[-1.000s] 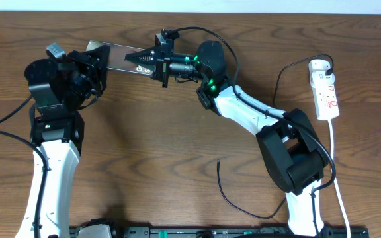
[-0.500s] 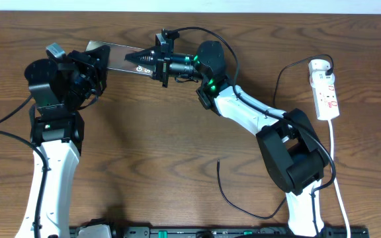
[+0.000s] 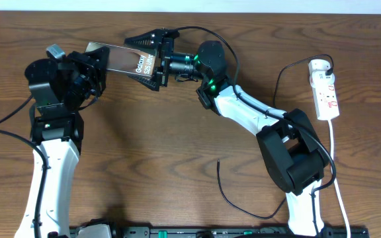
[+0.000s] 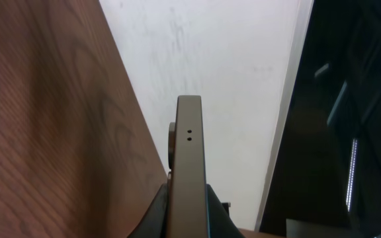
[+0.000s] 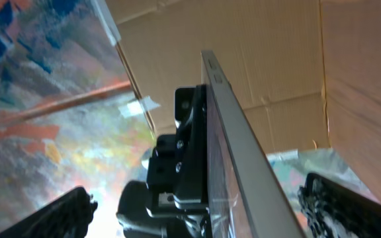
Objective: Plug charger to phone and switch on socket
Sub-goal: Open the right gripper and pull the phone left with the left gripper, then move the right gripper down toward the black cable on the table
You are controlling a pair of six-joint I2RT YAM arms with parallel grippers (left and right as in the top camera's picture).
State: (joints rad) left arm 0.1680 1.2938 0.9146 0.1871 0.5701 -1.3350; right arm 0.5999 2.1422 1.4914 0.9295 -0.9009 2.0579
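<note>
The bronze-gold phone (image 3: 119,55) is held off the table at the back left, its "Galaxy" lettering showing. My left gripper (image 3: 92,59) is shut on its left end. In the left wrist view the phone's thin edge (image 4: 189,152) stands up between the two fingers of the left gripper (image 4: 189,210). My right gripper (image 3: 141,59) is open, its fingers spread to either side of the phone's right end. The right wrist view shows the phone's edge (image 5: 237,145) running between the right gripper's (image 5: 194,195) wide-apart fingers. The charger's black cable (image 3: 233,201) lies on the table, its free tip (image 3: 218,162) loose. The white socket (image 3: 325,89) lies at the far right.
A black plug (image 3: 327,64) sits in the socket's far end, with a thin black cable (image 3: 280,76) arcing from it behind the right arm. The socket's white cord (image 3: 339,185) runs down the right edge toward the front.
My right gripper has gone from shut, tip against the phone, to wide open around the phone's right end. The left gripper and the phone have stayed in place.
</note>
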